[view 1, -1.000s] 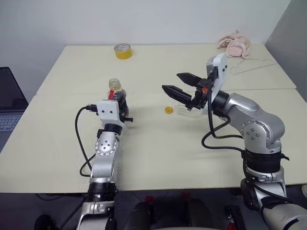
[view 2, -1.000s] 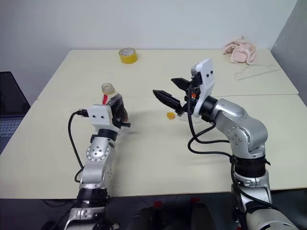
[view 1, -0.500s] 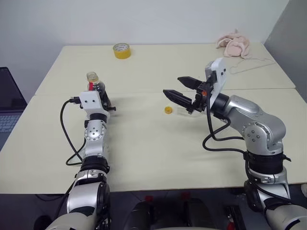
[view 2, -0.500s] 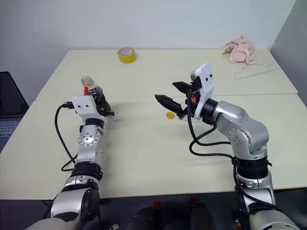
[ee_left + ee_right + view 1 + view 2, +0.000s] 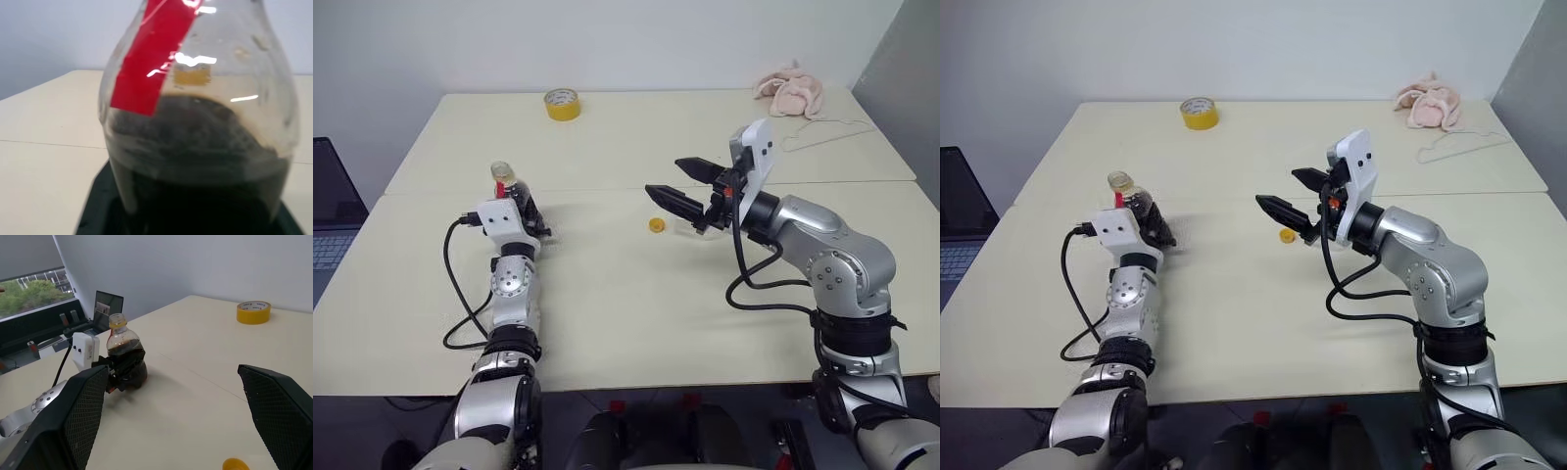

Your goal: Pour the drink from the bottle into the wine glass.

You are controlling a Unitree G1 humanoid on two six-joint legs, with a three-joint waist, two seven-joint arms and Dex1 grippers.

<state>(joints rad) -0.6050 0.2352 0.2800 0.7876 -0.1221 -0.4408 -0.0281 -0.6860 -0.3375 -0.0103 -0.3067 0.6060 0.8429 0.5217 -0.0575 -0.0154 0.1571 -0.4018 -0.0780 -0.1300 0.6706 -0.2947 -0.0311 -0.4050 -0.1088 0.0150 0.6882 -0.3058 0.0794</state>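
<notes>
On the left half of the table (image 5: 607,313) our left gripper (image 5: 530,223) has the bottle (image 5: 517,197) between its fingers, low on the body; whether they are clamped tight or just easing off we cannot tell. That bottle stands upright on the tabletop, uncapped, its yellow neck ring (image 5: 117,322) showing in the right wrist view. Drink (image 5: 195,147) fills roughly its lower half, dark brown, and a red label (image 5: 151,63) runs down from the neck.

Our right gripper (image 5: 680,188) hangs above the middle of the table, pointing toward the left arm, fingers (image 5: 73,416) spread wide with nothing between them. Under its tips lies a small yellow cap (image 5: 657,224), apart from the bottle. Just behind that gripper we see something clear on the table (image 5: 683,227), probably the glass, mostly hidden.

Far back sit a yellow tape roll (image 5: 562,103), a pink cloth (image 5: 791,89) and a wire hanger (image 5: 827,132). A laptop (image 5: 331,211) stands off the left edge.
</notes>
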